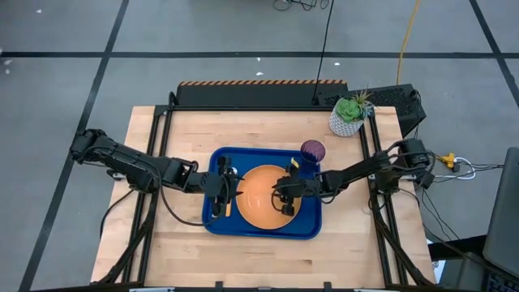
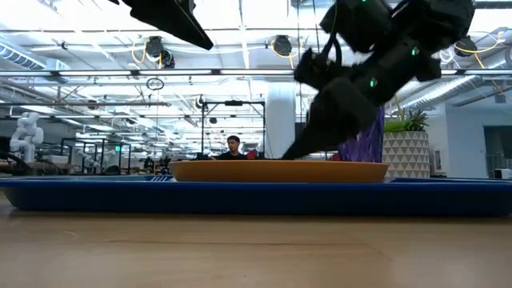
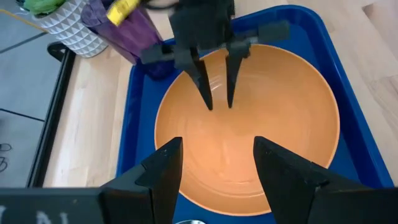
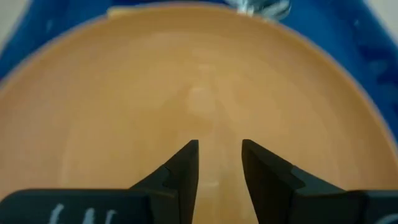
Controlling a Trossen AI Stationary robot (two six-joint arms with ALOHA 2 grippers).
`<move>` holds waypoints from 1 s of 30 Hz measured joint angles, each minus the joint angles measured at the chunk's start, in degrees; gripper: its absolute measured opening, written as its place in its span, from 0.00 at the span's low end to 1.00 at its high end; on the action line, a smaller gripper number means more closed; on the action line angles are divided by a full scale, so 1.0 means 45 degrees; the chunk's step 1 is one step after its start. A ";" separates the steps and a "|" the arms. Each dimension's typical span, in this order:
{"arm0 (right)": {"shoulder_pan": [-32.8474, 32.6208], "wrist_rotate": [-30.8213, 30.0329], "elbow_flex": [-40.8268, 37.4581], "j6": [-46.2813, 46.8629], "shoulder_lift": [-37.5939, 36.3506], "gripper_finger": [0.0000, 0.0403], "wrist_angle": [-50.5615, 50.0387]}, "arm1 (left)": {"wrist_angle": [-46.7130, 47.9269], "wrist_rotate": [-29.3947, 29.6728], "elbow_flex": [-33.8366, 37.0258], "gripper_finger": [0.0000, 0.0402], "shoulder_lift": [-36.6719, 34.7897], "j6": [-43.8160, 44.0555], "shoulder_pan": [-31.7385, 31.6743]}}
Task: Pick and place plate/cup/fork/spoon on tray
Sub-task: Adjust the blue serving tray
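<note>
A wooden bench (image 1: 170, 251) carries a large blue plastic rectangular tray (image 1: 312, 229) with rounded corners; a large round flat orange plate (image 1: 253, 203) lies inside it, filling most of the middle; a small dark purple translucent cup (image 1: 313, 151) stands upright at the tray's far right corner; a white patterned pot with a green succulent (image 1: 349, 116) sits on the bench beyond that corner, apart from the tray. The left gripper (image 1: 229, 189) hangs over the tray's left side, just beside the plate's rim, its fingers (image 3: 163, 177) about half open and grasping nothing; an orange-handled piece of cutlery (image 1: 227, 208) lies in the tray beneath it, fork or spoon I cannot tell. The right gripper (image 1: 280, 199) hovers low over the plate's right half; its fingers (image 4: 185, 165) are partly parted with bare orange between them, empty.
</note>
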State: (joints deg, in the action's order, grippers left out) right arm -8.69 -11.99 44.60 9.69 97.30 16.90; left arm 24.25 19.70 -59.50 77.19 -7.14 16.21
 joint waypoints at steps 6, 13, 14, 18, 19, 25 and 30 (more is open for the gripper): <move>-0.0313 -0.0384 0.0000 -0.0070 -0.1654 0.28 -0.1158 | 0.0010 0.0006 0.0002 0.50 -0.0003 -0.0015 0.0000; -0.2217 -0.0372 0.0000 0.0194 -0.3669 0.28 -0.3834 | 0.0014 0.0006 0.0004 0.50 -0.0005 -0.0041 0.0000; -0.2609 -0.0332 0.0000 0.0473 -0.3776 0.28 -0.4010 | 0.0005 0.0006 0.0004 0.50 0.0000 -0.0053 0.0000; -0.4364 -0.0277 0.0005 0.2135 -0.3750 0.28 -0.4087 | -0.0010 0.0006 0.0004 0.50 -0.0001 -0.0058 0.0000; -0.4771 -0.0277 0.0005 0.2696 -0.3647 0.28 -0.4053 | -0.0007 0.0006 0.0004 0.50 0.0000 -0.0058 0.0000; -0.6868 -0.0622 0.0005 0.5708 -0.2691 0.28 -0.3223 | -0.0121 0.0025 0.0004 0.50 0.0000 -0.0308 -0.0005; -0.7636 -0.0651 0.0005 0.7290 -0.1626 0.28 -0.2559 | -0.0112 0.0030 0.0004 0.50 0.0000 -0.0387 -0.0015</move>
State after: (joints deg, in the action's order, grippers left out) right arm -43.05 -14.92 44.62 42.49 89.98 5.39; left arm 23.75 19.84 -59.48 77.19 -8.88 16.14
